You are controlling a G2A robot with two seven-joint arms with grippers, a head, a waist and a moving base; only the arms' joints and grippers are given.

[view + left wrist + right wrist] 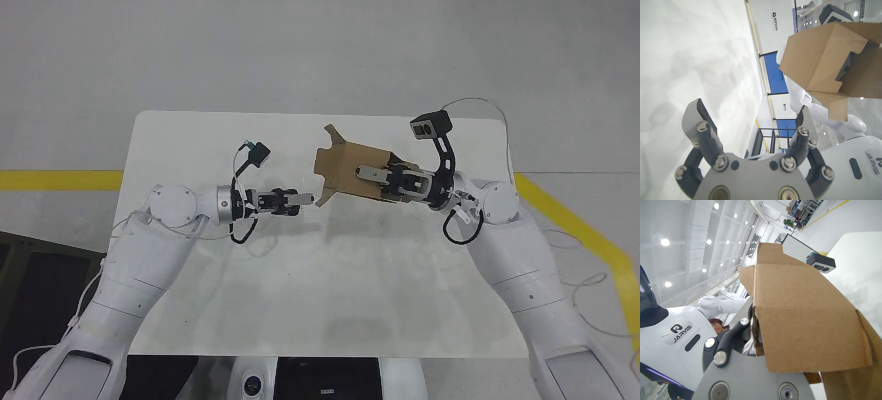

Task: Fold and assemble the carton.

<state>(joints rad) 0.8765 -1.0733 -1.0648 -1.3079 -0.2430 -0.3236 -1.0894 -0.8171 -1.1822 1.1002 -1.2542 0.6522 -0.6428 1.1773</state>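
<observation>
A brown carton point(352, 168) is held above the far middle of the white table point(330, 290), part-formed, with loose flaps sticking out on its left end. My right gripper point(380, 178) is shut on the carton's upper wall, one finger inside the open end. In the right wrist view the carton point(800, 313) covers most of that gripper, and one of its fingers point(751, 310) shows beside the cardboard edge. My left gripper point(306, 200) is open just left of the carton, close to its lowest flap. In the left wrist view this gripper point(751, 115) holds nothing, and the carton point(815, 62) hangs beyond it.
The table's far edge runs close behind the carton. Bare table surface lies in front of both arms. A yellow line point(60, 180) crosses the floor on either side of the table.
</observation>
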